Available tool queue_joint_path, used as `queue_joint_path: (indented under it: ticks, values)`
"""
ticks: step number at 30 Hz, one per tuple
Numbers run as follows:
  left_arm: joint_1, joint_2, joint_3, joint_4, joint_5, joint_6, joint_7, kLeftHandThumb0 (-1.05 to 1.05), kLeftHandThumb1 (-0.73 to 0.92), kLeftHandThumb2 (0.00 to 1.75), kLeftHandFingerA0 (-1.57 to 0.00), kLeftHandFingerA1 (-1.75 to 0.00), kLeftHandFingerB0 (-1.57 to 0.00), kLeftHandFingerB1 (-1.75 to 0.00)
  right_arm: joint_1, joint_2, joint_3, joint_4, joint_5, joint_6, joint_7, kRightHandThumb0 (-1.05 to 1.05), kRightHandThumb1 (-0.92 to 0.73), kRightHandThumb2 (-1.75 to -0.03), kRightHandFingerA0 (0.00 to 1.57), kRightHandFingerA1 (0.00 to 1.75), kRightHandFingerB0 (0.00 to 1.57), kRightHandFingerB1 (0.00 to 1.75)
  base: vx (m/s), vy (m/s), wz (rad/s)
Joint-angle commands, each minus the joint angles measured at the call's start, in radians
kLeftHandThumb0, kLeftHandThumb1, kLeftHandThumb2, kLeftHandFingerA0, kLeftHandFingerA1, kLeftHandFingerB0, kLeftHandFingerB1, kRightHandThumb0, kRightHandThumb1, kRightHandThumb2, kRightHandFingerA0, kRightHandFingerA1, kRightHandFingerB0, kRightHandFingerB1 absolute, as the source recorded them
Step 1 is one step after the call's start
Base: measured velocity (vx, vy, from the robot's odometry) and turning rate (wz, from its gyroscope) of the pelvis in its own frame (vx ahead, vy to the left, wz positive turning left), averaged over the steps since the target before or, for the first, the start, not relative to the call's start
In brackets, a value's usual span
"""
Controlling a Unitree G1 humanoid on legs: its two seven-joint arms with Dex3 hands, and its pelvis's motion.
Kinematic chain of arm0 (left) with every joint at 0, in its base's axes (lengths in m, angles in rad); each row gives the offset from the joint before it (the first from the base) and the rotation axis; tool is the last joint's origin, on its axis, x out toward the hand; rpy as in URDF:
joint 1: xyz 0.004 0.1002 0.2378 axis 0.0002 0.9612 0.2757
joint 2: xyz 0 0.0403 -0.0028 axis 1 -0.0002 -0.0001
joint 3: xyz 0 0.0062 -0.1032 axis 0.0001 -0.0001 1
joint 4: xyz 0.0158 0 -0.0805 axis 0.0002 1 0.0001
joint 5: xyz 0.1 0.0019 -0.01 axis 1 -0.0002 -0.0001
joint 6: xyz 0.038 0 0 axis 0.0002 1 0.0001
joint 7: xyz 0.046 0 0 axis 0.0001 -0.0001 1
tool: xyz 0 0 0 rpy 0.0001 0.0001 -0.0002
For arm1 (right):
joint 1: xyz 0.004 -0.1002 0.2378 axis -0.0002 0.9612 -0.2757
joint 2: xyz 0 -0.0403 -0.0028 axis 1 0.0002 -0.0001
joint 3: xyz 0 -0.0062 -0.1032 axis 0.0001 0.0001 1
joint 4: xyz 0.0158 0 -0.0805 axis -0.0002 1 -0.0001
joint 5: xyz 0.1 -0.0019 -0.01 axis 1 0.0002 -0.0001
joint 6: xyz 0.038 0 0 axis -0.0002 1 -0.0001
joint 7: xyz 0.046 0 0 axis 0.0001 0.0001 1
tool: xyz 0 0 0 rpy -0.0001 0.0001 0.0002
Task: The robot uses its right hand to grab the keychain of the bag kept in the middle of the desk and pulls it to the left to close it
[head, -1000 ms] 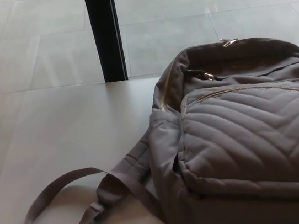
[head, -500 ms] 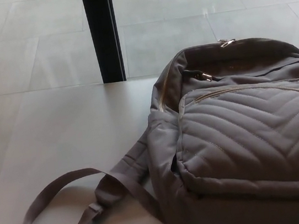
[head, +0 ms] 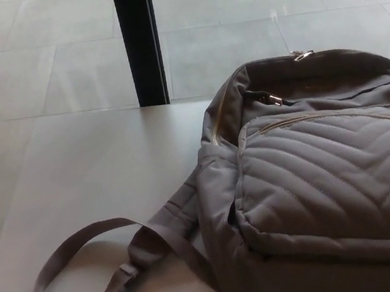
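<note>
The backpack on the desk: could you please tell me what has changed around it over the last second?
Nothing was moved, taken hold of or let go. The whole picture shifted slightly, so only the camera moved. The backpack stays on the desk, its strap looped to its left; no hand shows.

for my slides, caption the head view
Grey quilted backpack lying on a desk, top open, strap looped to the left.

Office or lobby-type indoor space (can't pin it down closer): plain grey desk (head: 90, 175), large pale polished floor tiles (head: 17, 69) beyond it, black vertical post (head: 140, 41) standing behind the desk's far edge.
</note>
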Motion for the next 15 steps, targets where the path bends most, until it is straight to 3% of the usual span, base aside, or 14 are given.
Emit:
queue_joint_path:
  ticks: [1, 2, 3, 8, 12, 13, 15]
  values:
    - [0.001, 0.022, -0.002, 0.013, 0.003, -0.032, -0.016, -0.65, 0.72, 0.62, -0.64, -0.53, -0.57, -0.43, 0.024, 0.035, -0.026, 0.053, -0.015, -0.101, -0.077, 0.0, -0.74, -0.87, 0.77, 1.68, 0.71, 1.43, 0.0, 0.0, 0.0]
    - [0.0, 0.021, -0.001, 0.015, 0.002, -0.031, -0.019, -0.64, 0.72, 0.62, -0.63, -0.53, -0.57, -0.43, 0.025, 0.038, -0.03, 0.055, -0.021, -0.105, -0.088, 0.01, -0.63, -0.98, 1.09, 1.45, 0.85, 1.23, 0.0, 0.0, 0.0]
    - [0.0, 0.019, 0.003, 0.016, -0.004, -0.029, -0.025, -0.65, 0.71, 0.62, -0.64, -0.55, -0.57, -0.43, 0.025, 0.046, -0.038, 0.06, -0.023, -0.119, -0.108, 0.0, -0.74, -0.86, 0.8, 1.69, 0.72, 1.42, 0.0, 0.0, 0.0]
    - [0.008, 0.017, 0.01, 0.004, -0.013, -0.029, -0.04, -0.66, 0.72, 0.62, -0.63, -0.54, -0.56, -0.43, 0.012, 0.091, -0.073, 0.083, -0.033, -0.159, -0.19, 0.0, -0.75, -0.79, 0.81, 1.72, 0.71, 1.4, 0.0, 0.0, 0.0]
    - [0.001, 0.022, 0.002, 0.021, 0.001, -0.029, -0.032, -0.66, 0.72, 0.62, -0.63, -0.5, -0.55, -0.42, -0.03, 0.164, -0.118, 0.08, -0.004, -0.134, -0.234, 0.07, -0.63, -0.97, 0.88, 1.7, 0.76, 1.35, 0.0, 0.0, 0.0]
    - [0.003, 0.021, 0.006, 0.02, -0.006, -0.034, -0.044, -0.66, 0.73, 0.62, -0.62, -0.51, -0.54, -0.42, -0.044, 0.177, -0.124, 0.05, -0.002, -0.072, -0.223, 0.1, -0.6, -1.0, 0.81, 1.67, 0.77, 1.37, 0.0, 0.0, 0.0]
    - [0.008, 0.016, 0.011, 0.007, -0.014, -0.027, -0.042, -0.66, 0.73, 0.62, -0.64, -0.54, -0.55, -0.42, -0.106, 0.201, -0.136, 0.09, 0.03, -0.096, -0.235, 0.07, -0.53, -1.17, 0.86, 1.66, 0.79, 1.35, 0.0, 0.0, 0.0]
